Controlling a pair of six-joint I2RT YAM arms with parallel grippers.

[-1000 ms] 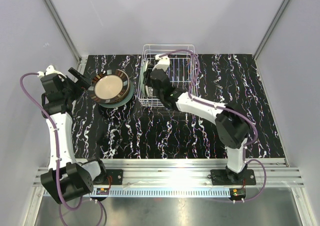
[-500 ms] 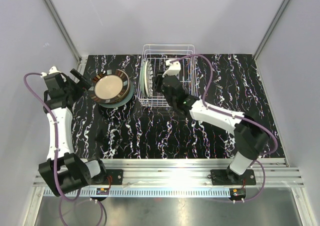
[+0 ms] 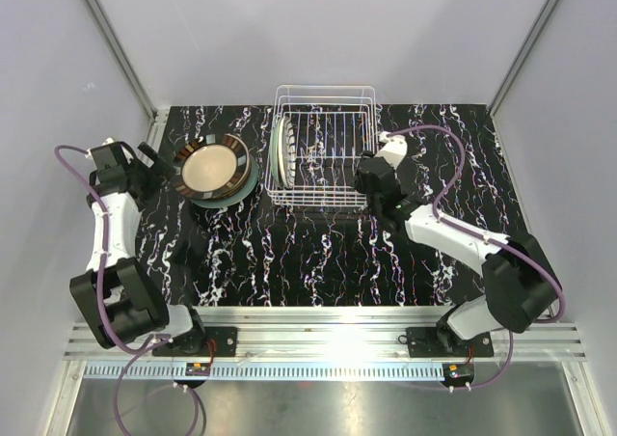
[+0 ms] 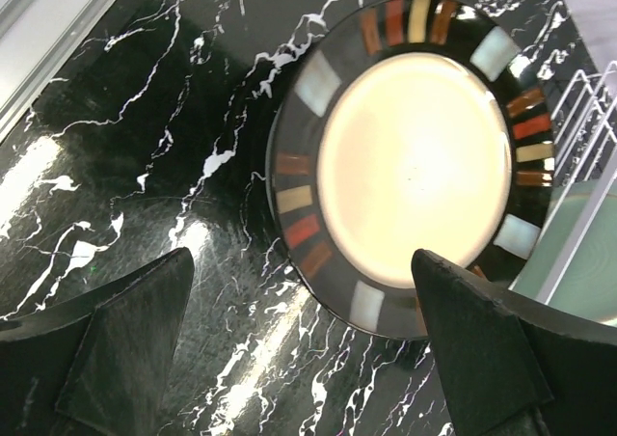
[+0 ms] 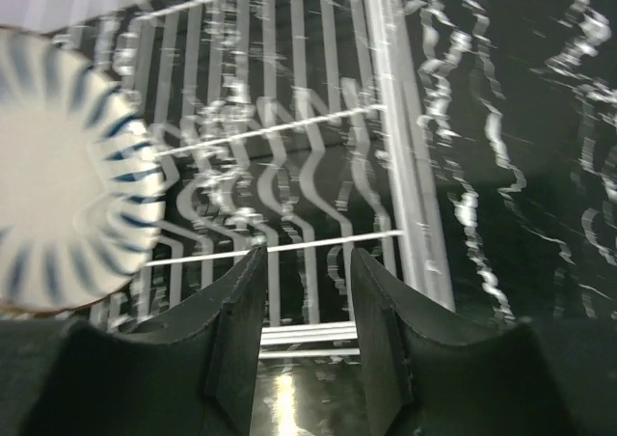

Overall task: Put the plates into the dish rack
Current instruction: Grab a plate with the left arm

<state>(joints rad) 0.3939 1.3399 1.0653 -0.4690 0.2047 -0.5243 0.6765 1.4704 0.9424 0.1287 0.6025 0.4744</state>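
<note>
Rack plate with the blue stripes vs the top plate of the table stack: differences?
Pose: the striped plate stands on edge at the left end of the dish rack; the top plate lies flat, face up, outside it. Pattern: the striped plate is white with dark blue radial stripes; the top plate has a cream centre and a dark rim with coloured blocks. Both are round.

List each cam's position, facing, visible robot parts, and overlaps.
Top external: above and behind the robot, looking down at the table; left arm, right arm, dish rack and plate stack show.
Left wrist: on the left arm, looking down past the open left gripper at the stack's top plate.
Right wrist: on the right arm, facing into the rack past the right gripper; upright blue-striped plate at left.
Shared: top and left wrist both see the stack; top and right wrist both see the rack.
</note>
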